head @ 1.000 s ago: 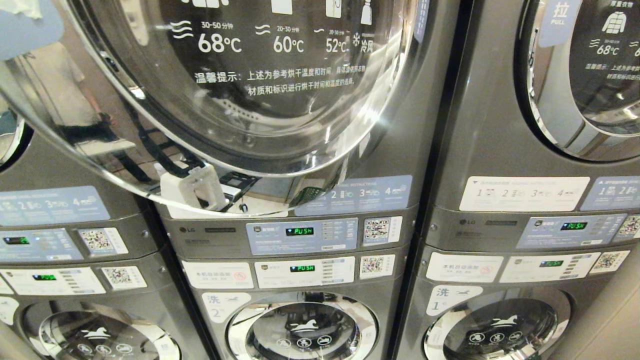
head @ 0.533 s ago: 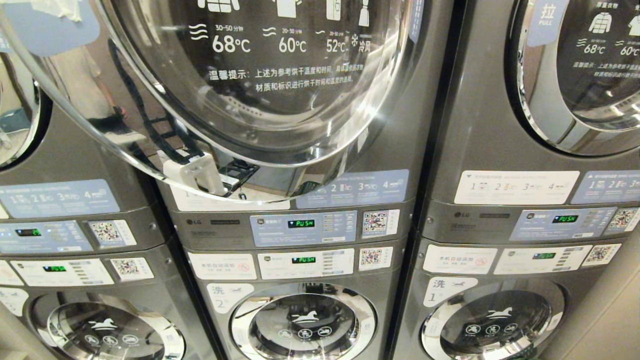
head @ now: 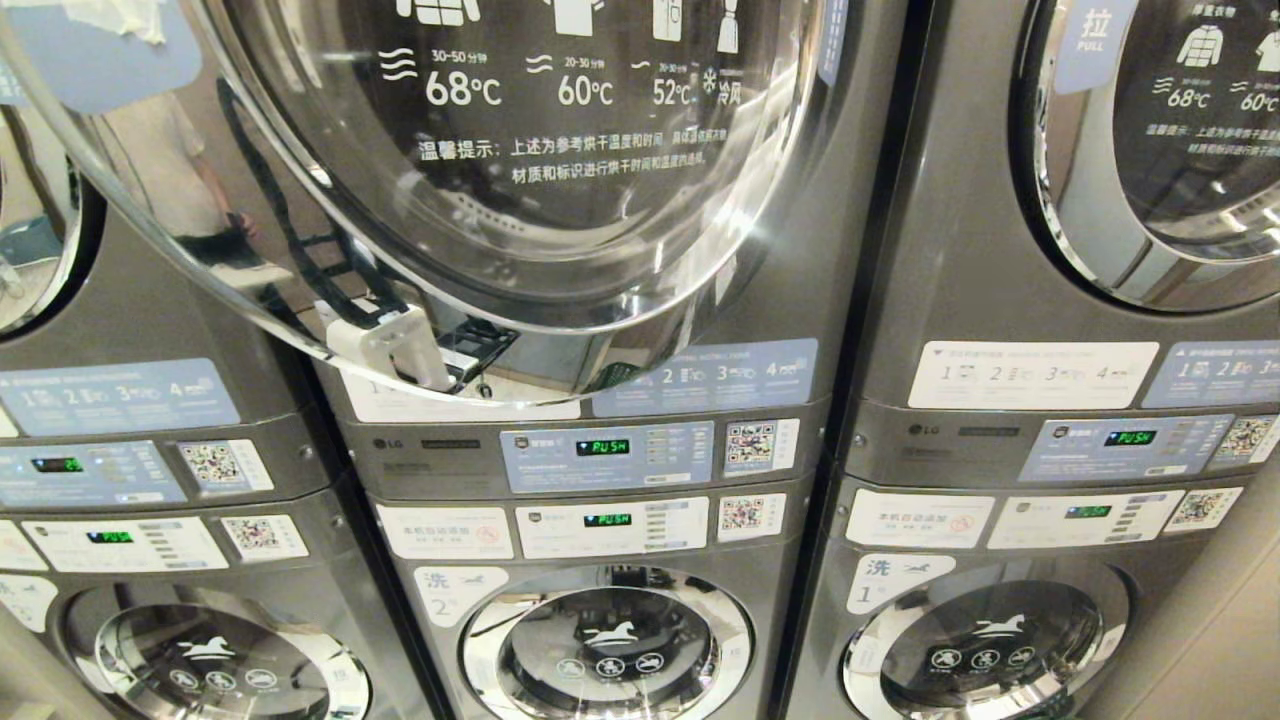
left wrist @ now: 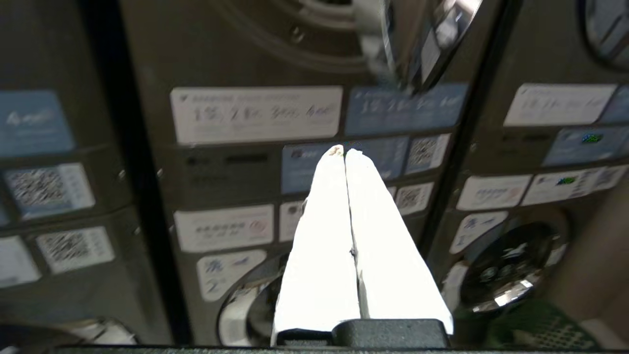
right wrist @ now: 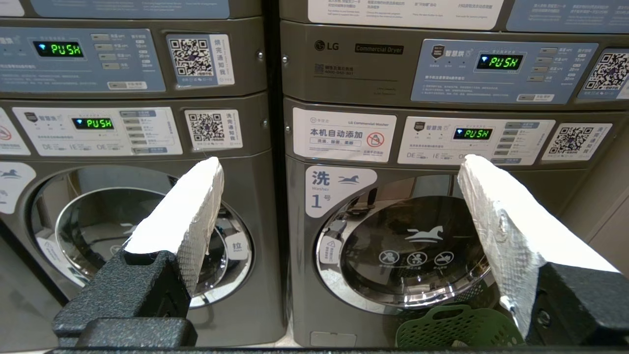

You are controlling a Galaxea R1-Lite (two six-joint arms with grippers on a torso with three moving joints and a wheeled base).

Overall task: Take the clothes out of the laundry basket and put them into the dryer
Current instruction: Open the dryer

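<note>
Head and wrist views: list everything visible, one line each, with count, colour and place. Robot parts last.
Stacked grey metal laundry machines: three columns, grey, side by side filling the head view.
Round chrome-rimmed glass dryer door: one, swung open, upper middle column.
Closed round washer doors: three, chrome and dark glass, bottom row.
Green "PUSH" displays: several, on the control panels between dryers and washers.
QR code stickers: several, black on white, beside the panels.
Green plastic laundry basket: one, on the floor before the right washer.
Left gripper: white fingers shut, empty, pointing at the middle panels.
Right gripper: white fingers open, empty, facing the washers.
</note>
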